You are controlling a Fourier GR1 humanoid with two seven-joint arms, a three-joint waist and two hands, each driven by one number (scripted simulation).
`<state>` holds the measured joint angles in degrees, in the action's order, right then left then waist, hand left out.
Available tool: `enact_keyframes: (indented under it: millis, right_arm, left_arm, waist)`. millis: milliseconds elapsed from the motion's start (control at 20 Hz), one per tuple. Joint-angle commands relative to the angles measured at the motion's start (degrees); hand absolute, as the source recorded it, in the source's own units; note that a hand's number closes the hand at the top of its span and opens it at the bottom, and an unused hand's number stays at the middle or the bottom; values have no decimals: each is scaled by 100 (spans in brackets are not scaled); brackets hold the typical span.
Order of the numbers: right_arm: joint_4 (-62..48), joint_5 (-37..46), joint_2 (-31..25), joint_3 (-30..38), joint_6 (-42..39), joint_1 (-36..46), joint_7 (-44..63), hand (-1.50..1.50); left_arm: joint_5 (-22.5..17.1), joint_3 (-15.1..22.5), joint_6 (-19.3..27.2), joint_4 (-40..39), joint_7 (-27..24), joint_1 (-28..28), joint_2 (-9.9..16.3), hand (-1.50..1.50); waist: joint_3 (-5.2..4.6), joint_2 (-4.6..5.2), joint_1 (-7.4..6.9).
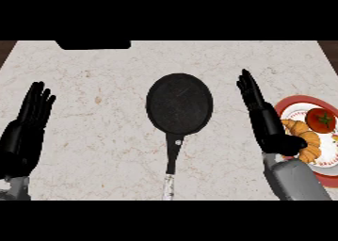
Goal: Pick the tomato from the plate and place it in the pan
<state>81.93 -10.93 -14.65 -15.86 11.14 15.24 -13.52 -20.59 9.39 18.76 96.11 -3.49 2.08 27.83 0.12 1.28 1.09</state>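
A red tomato [321, 119] with a green stem lies on the red-rimmed white plate [293, 103] at the counter's right edge. Beside it on the same plate is a golden croissant [305, 141]. A black pan [179, 103] sits in the middle of the counter, its handle pointing toward me. My right hand [263, 118] stands open between pan and plate, fingers straight and pointing away, just left of the plate and partly over the croissant. My left hand [27, 124] rests open at the left edge, fingers up.
A dark object [93, 44] sits at the counter's far edge, left of centre. The marble counter [95, 155] ends in dark wood at the upper corners.
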Motion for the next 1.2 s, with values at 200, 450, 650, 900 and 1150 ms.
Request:
enact_keyframes:
  millis: [200,450,650,900,1150]
  right_arm:
    - [-612,-1175,-1933,1534,-2131,587,42,-150]
    - [-1777,-738,-2798,2592,-1030,42,295,-150]
    - [-2422,-208,-3787,2468,-1999,-527,-213,-150]
    - [-2889,965,-4523,1915,-2184,-170,-735,-150]
    - [-3125,1408,-4895,1466,-3168,450,-808,-150]
  left_arm:
    - [880,385,1,-583,402,-274,483,0]
    - [875,579,-26,-640,738,-483,461,0]
    - [1163,874,164,-486,846,-496,210,0]
    - [1263,913,10,-466,890,-399,271,0]
    - [1231,731,-126,-735,1072,-74,222,0]
  waist:
    - [4,-86,-84]
    - [6,-85,114]
    - [-1,-103,-36]
    - [-2,-89,-233]
    - [-8,-87,-252]
